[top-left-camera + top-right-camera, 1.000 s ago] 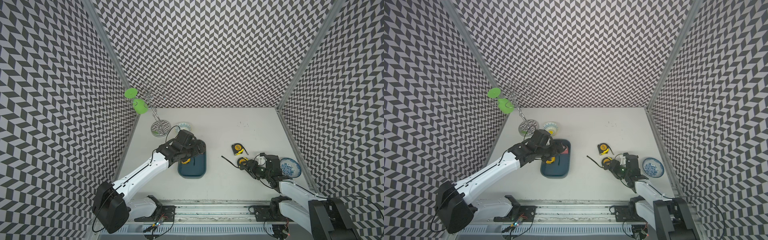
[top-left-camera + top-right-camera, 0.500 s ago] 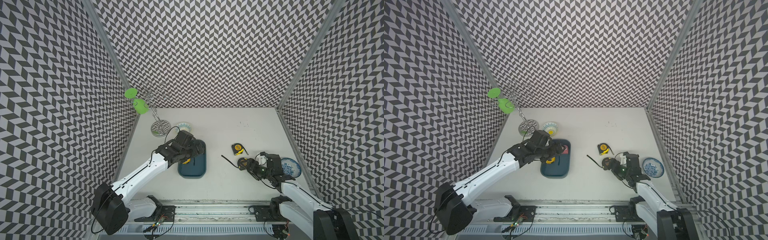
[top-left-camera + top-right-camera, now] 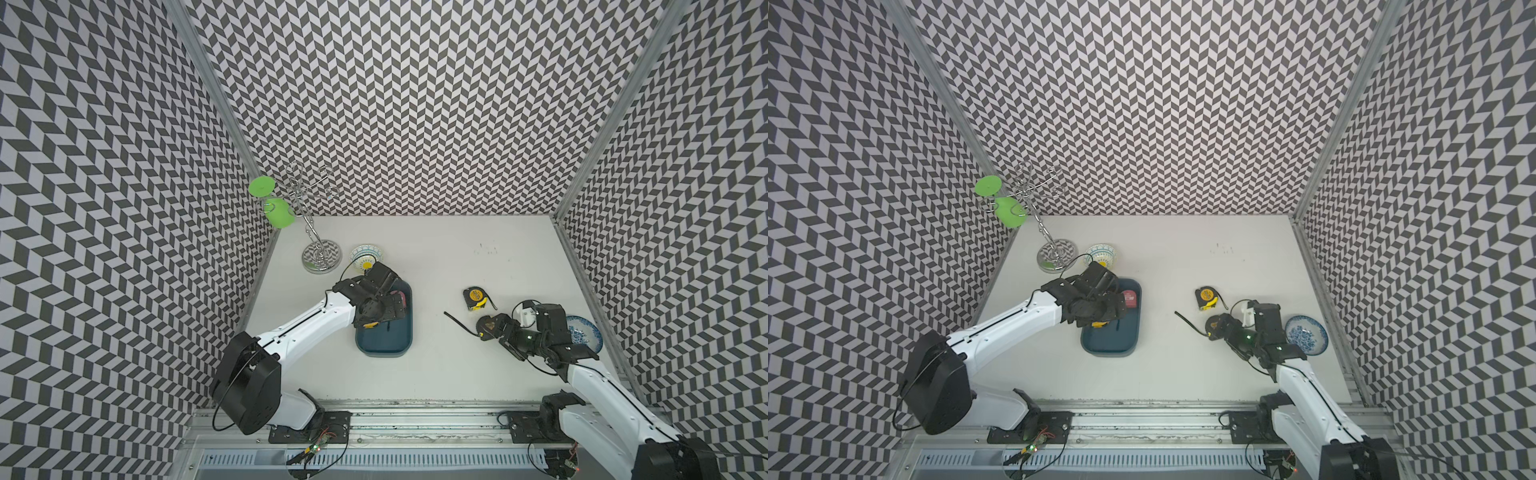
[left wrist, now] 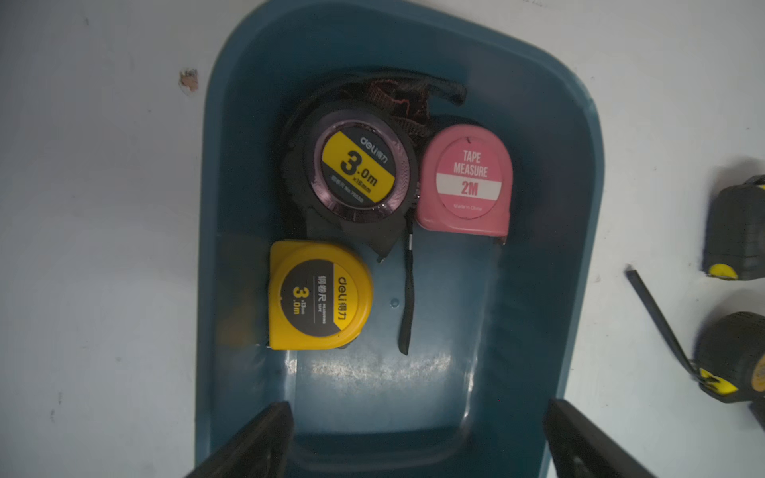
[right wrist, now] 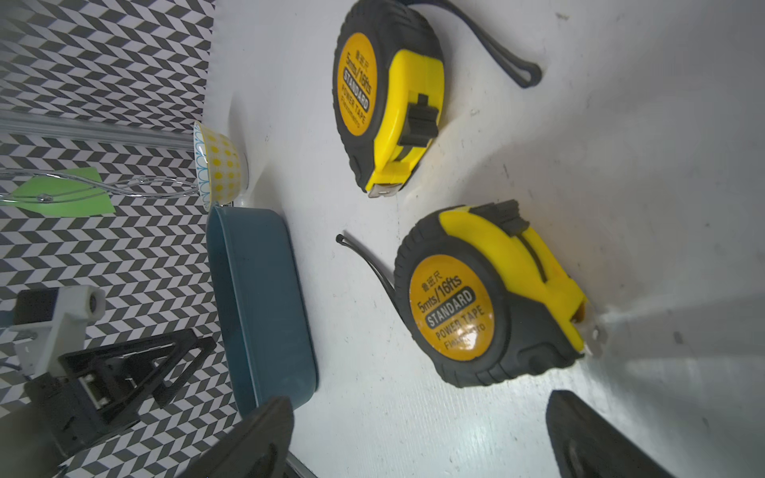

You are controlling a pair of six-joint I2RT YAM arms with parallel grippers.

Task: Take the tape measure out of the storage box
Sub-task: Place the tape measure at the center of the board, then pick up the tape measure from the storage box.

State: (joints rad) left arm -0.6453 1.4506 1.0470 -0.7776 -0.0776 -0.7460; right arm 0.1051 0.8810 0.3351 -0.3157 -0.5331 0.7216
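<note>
Your left gripper [image 4: 418,414] hovers over the box [image 4: 579,207], with its jaws spread wide and nothing in them. Three tapes lie flat inside the box. A black tape [image 4: 356,174] and a pink tape [image 4: 467,178] sit side by side, and a yellow tape [image 4: 318,294] lies just beside the black one, close to a long wall. Your right gripper [image 5: 418,401] is also wide open and holds nothing. The near tape [image 5: 476,306], black and yellow, lies on the table [image 5: 621,165] just beyond its fingertips and touches neither. The far tape [image 5: 385,95], of the same kind, lies near it. Both are outside the box.
</note>
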